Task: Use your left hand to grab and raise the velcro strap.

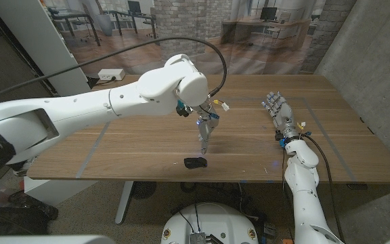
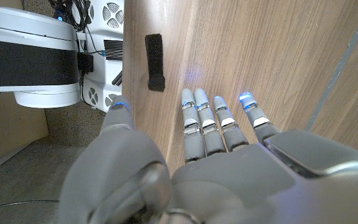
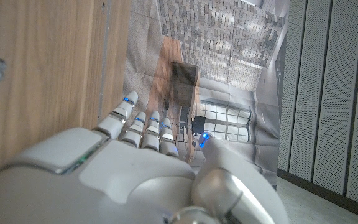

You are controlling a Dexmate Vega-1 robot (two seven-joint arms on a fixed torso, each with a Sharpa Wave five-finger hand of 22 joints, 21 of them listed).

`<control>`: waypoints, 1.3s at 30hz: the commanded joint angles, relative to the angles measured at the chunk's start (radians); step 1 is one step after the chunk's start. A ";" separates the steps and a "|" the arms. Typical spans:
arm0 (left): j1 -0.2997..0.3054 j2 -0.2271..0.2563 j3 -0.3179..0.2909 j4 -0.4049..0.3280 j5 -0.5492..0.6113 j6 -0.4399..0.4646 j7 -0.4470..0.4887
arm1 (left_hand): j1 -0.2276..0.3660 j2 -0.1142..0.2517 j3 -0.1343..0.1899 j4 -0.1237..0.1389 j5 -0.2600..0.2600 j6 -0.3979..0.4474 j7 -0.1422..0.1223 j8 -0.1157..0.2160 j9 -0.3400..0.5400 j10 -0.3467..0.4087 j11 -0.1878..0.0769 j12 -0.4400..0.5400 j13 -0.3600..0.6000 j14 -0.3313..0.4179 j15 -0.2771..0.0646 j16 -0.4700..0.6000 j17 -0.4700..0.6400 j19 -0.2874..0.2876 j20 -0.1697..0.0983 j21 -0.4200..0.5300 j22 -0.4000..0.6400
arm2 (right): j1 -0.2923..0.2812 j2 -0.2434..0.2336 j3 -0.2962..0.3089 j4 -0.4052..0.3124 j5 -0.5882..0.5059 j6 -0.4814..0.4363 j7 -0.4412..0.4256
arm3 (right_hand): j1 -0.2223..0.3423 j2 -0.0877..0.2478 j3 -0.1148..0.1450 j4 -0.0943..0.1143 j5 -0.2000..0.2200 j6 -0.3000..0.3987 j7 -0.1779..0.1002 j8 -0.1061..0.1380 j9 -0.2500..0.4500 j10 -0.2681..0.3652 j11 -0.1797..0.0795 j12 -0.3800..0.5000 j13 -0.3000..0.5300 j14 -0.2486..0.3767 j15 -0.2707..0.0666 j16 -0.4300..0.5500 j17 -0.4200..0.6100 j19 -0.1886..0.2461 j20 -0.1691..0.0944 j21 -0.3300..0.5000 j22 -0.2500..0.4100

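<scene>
From the head view, my left hand [image 1: 206, 130] hangs over the middle of the wooden table [image 1: 141, 146], fingers pointing down toward the near edge. The velcro strap [image 1: 195, 163], a small dark piece, lies flat on the wood right at that near edge, just below and a little left of my fingertips, not yet touched. I judge I am poised above it so that I can drop straight onto it. My right hand [image 1: 281, 115] waits well apart on the right side of the table, fingers reaching away from me, out of the way because this job belongs to the left.

In the left wrist view, my fingers [image 2: 205, 121] are stretched out straight and side by side, with the thumb [image 2: 118, 118] held off to one side, so there is a gap ready to take the strap. The velcro strap [image 2: 155, 62] lies beyond the fingertips, close to the table's edge, nothing around it. My hand holds nothing. Because the strap lies flat so near the edge, I expect I must press down and pinch it between thumb and fingers, not scoop it.

In the right wrist view, my right hand [image 3: 135, 168] has its fingers [image 3: 143, 127] extended and close together above the table, empty.
</scene>
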 commanded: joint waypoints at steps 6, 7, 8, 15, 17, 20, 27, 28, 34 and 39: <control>-0.029 -0.001 0.050 0.032 -0.008 0.007 0.000 | 0.013 0.003 -0.001 0.003 0.008 0.014 0.001 0.000 0.002 0.009 0.002 0.008 0.004 0.013 -0.001 0.000 0.004 0.011 0.003 0.006 0.003 | 0.008 -0.004 0.000 0.020 0.005 0.012 -0.003 | -0.007 0.003 -0.005 -0.002 0.006 0.012 0.001 0.006 0.002 0.011 -0.001 0.007 0.004 0.011 -0.001 -0.003 0.002 0.010 -0.002 -0.001 0.004; -0.031 -0.001 0.054 0.035 -0.011 0.007 0.000 | 0.014 0.003 -0.001 0.003 0.008 0.011 0.002 -0.002 0.002 0.008 0.004 0.008 0.004 0.012 0.000 -0.001 0.004 0.011 0.002 0.006 0.003 | 0.008 -0.004 0.000 0.020 0.006 0.013 -0.003 | -0.007 0.003 -0.005 -0.002 0.006 0.012 0.001 0.007 0.002 0.011 0.000 0.007 0.004 0.010 -0.001 -0.003 0.002 0.010 -0.002 -0.001 0.004; -0.035 -0.002 0.060 0.037 -0.013 0.006 0.000 | 0.015 0.004 -0.001 0.003 0.008 0.009 0.001 -0.005 0.002 0.004 0.004 0.007 0.004 0.010 0.000 -0.002 0.004 0.011 0.002 0.006 0.003 | 0.006 -0.004 0.000 0.019 0.006 0.015 -0.003 | -0.007 0.003 -0.005 -0.002 0.006 0.012 0.000 0.007 0.002 0.012 0.000 0.007 0.004 0.010 -0.001 -0.003 0.002 0.010 -0.002 -0.001 0.004; -0.052 -0.007 0.086 0.045 -0.027 0.007 0.000 | 0.019 0.007 -0.002 0.005 0.008 0.006 0.001 -0.012 0.002 -0.002 0.002 0.008 0.006 0.007 0.000 -0.004 0.005 0.010 0.002 0.006 0.004 | 0.004 -0.001 0.001 0.020 0.012 0.021 -0.006 | -0.007 0.003 -0.005 -0.003 0.007 0.011 0.001 0.006 0.002 0.011 0.000 0.007 0.004 0.011 -0.002 -0.003 0.002 0.010 -0.002 -0.002 0.004; -0.063 -0.009 0.100 0.047 -0.031 0.010 0.000 | 0.021 0.007 -0.001 0.004 0.009 0.010 0.002 -0.011 0.002 -0.003 0.001 0.009 0.007 0.007 0.000 -0.005 0.005 0.010 0.002 0.006 0.004 | 0.004 0.000 0.002 0.022 0.013 0.024 -0.006 | -0.007 0.003 -0.005 -0.003 0.007 0.012 0.001 0.006 0.002 0.011 0.000 0.007 0.004 0.011 -0.002 -0.003 0.002 0.010 -0.002 -0.003 0.004; -0.071 -0.011 0.115 0.050 -0.035 0.015 0.000 | 0.023 0.007 -0.002 0.004 0.008 0.015 0.002 -0.012 0.002 -0.001 0.001 0.011 0.007 0.009 0.000 -0.005 0.005 0.010 0.002 0.006 0.004 | 0.003 0.000 0.003 0.024 0.016 0.027 -0.006 | -0.008 0.003 -0.006 -0.003 0.007 0.012 0.000 0.006 0.002 0.012 0.000 0.007 0.004 0.011 -0.002 -0.003 0.002 0.010 -0.002 -0.003 0.004; -0.090 -0.013 0.155 0.057 -0.034 0.029 0.000 | 0.025 0.007 -0.004 0.005 0.008 0.022 0.004 -0.014 0.002 0.001 0.001 0.015 0.009 0.011 -0.001 -0.005 0.006 0.012 0.000 0.007 0.005 | 0.002 -0.001 0.002 0.027 0.020 0.031 -0.005 | -0.008 0.003 -0.006 -0.003 0.007 0.012 0.000 0.006 0.002 0.012 0.000 0.007 0.004 0.011 -0.002 -0.003 0.002 0.011 -0.002 -0.004 0.004; -0.091 -0.012 0.159 0.057 -0.032 0.029 0.000 | 0.025 0.007 -0.004 0.005 0.008 0.023 0.003 -0.014 0.002 0.002 0.003 0.016 0.009 0.011 -0.001 -0.005 0.006 0.013 -0.001 0.007 0.005 | 0.001 -0.001 0.002 0.027 0.020 0.031 -0.005 | -0.008 0.003 -0.006 -0.003 0.007 0.012 0.000 0.006 0.002 0.012 0.001 0.007 0.004 0.011 -0.002 -0.003 0.002 0.011 -0.002 -0.004 0.004; -0.096 -0.014 0.175 0.064 -0.031 0.032 0.000 | 0.025 0.010 -0.005 0.008 0.008 0.032 0.006 -0.013 0.002 0.004 0.002 0.018 0.010 0.014 -0.002 -0.005 0.007 0.015 -0.003 0.008 0.005 | 0.000 -0.002 0.001 0.027 0.021 0.031 -0.002 | -0.008 0.003 -0.006 -0.004 0.007 0.012 0.000 0.006 0.002 0.012 0.000 0.007 0.004 0.011 -0.002 -0.003 0.002 0.011 -0.002 -0.005 0.004; -0.096 -0.014 0.178 0.063 -0.038 0.035 0.000 | 0.026 0.013 -0.005 0.009 0.007 0.034 0.006 -0.015 0.002 0.000 -0.001 0.019 0.011 0.014 -0.003 -0.005 0.008 0.015 -0.004 0.008 0.005 | -0.002 -0.003 0.002 0.025 0.023 0.027 -0.001 | -0.009 0.003 -0.006 -0.004 0.008 0.012 0.000 0.006 0.002 0.012 0.001 0.007 0.004 0.011 -0.002 -0.003 0.002 0.011 -0.003 -0.005 0.004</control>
